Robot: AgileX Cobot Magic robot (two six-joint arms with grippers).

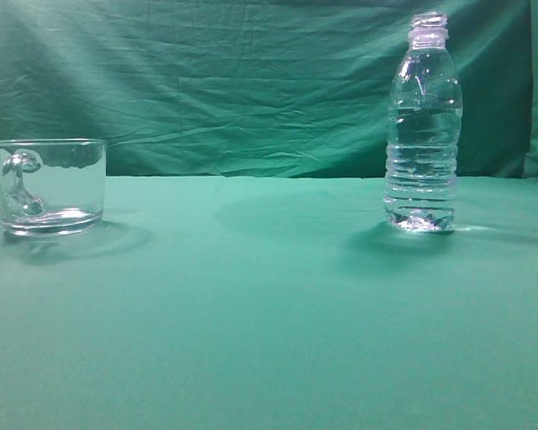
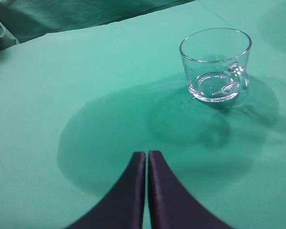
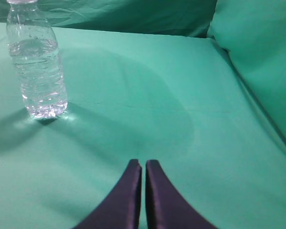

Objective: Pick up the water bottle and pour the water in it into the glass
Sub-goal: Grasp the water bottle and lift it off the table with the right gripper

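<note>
The water bottle (image 1: pixel 422 125) stands upright and uncapped on the green cloth at the right, more than half full of clear water (image 1: pixel 421 170). It also shows in the right wrist view (image 3: pixel 36 62), far left of my right gripper (image 3: pixel 143 163), which is shut and empty. The glass (image 1: pixel 47 185) stands upright and looks empty at the left, its handle towards the camera. In the left wrist view the glass (image 2: pixel 216 64) is ahead and to the right of my left gripper (image 2: pixel 147 153), which is shut and empty. Neither gripper shows in the exterior view.
A green cloth (image 1: pixel 269 313) covers the table and hangs as a wrinkled backdrop (image 1: pixel 233 81) behind it. A raised green fold (image 3: pixel 257 67) borders the table on the right in the right wrist view.
</note>
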